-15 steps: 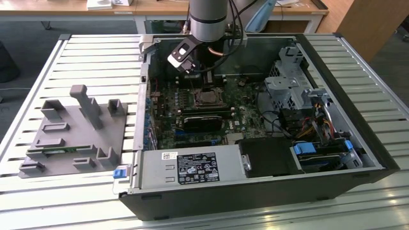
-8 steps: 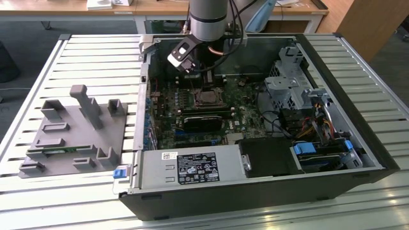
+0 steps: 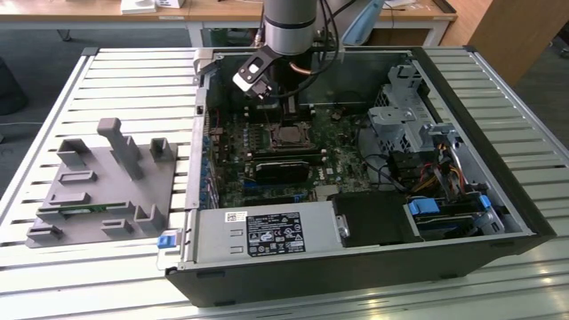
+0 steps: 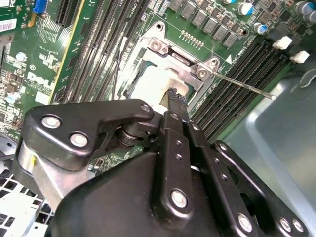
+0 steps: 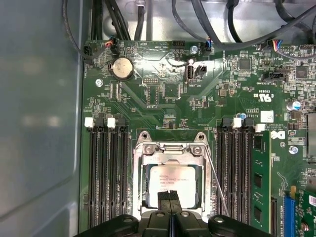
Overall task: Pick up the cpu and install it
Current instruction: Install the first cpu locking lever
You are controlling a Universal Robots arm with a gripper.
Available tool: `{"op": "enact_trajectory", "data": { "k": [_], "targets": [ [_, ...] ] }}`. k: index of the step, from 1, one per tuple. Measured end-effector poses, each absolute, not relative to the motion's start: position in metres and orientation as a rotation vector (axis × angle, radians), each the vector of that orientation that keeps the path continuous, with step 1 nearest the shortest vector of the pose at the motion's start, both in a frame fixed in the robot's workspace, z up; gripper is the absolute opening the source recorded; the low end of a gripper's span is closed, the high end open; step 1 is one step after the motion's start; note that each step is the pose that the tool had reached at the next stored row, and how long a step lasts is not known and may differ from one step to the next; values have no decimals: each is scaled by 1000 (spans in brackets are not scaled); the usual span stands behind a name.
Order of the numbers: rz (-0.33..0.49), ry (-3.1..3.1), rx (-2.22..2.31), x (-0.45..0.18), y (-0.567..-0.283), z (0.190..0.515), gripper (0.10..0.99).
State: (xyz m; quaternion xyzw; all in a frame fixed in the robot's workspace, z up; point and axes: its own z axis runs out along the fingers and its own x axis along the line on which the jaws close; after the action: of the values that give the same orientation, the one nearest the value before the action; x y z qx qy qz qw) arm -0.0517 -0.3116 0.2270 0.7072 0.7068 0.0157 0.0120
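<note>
**Exterior view.** An open computer case [image 3: 498,220] lies on a slatted table [image 3: 116,73] and takes up the centre and the exterior view's right. A grey tray [image 3: 98,220] with upright fixtures sits on the table at the exterior view's left, just beside the case. A boxy power supply [image 3: 266,233] sits in the lower middle of the case. The arm comes down from the top centre. The gripper [image 3: 286,112] hangs inside the case, just above the socket frame [image 3: 286,137] in the middle of the motherboard [image 3: 338,143].

**First wrist view.** The cpu [image 5: 173,180] lies flat inside the socket frame [image 5: 170,148], silver top up and square to the frame. The gripper [image 5: 170,196] is over the cpu's edge nearest the camera. Its fingers [image 5: 164,197] are pressed together with only a thin seam between them and nothing pinched. I cannot tell whether the tips touch the chip. Black memory slots [image 5: 106,173] flank the socket on both sides. A green memory stick [image 5: 257,182] stands in one slot, on the same side as the thin lever rod [image 5: 217,185]. A coin cell [image 5: 122,68] sits well apart from the socket.

**Second wrist view.** The gripper [image 4: 174,97] is seen from the side, with its tip over the pale cpu [image 4: 148,84]. The socket frame [image 4: 182,57] has its metal bracket just beyond the tip. The lever rod [image 4: 242,84] juts out from the frame across the memory slots [image 4: 232,94].
</note>
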Motion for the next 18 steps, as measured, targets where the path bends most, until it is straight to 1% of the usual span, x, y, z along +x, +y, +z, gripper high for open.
{"op": "enact_trajectory", "data": {
  "k": [7,14,18],
  "targets": [
    [49,2204,2205,-52,-312,241,106],
    [49,2204,2205,-52,-312,265,106],
    [49,2207,2202,-52,-312,269,106]
  ]
}}
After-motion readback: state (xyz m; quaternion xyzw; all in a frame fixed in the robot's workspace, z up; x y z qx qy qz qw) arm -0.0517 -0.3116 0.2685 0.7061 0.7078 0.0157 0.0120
